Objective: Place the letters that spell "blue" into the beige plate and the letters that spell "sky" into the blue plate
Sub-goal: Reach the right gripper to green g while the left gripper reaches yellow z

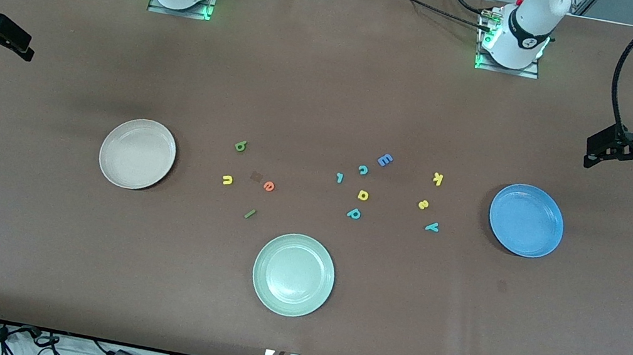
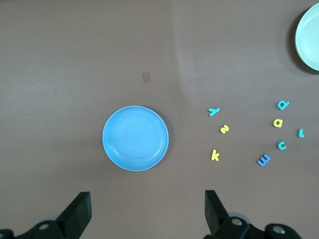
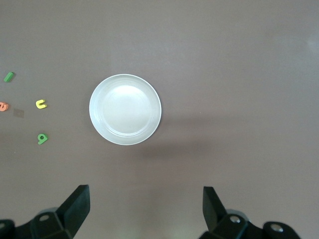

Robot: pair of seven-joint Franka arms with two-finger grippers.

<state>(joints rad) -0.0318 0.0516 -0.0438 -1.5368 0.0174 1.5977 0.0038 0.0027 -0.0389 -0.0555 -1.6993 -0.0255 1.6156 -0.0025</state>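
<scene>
The beige plate [image 1: 137, 153] lies toward the right arm's end, the blue plate [image 1: 526, 220] toward the left arm's end. Beside the beige plate lie the green b [image 1: 241, 145], yellow u [image 1: 228, 180], orange e [image 1: 269, 186] and green bar l [image 1: 250, 213]. Beside the blue plate lie the yellow k [image 1: 437, 178], yellow s [image 1: 423, 204] and teal y [image 1: 432, 226]. My right gripper [image 3: 145, 206] hangs open and empty high above the table close to the beige plate [image 3: 125, 109]. My left gripper [image 2: 147, 209] hangs open and empty close to the blue plate [image 2: 135, 138].
A pale green plate [image 1: 293, 274] sits nearer the front camera than the letters. Between the two letter groups lie a blue E [image 1: 384, 160], teal c [image 1: 363, 169], small teal l [image 1: 340, 177], yellow a [image 1: 362, 195] and teal p [image 1: 354, 213].
</scene>
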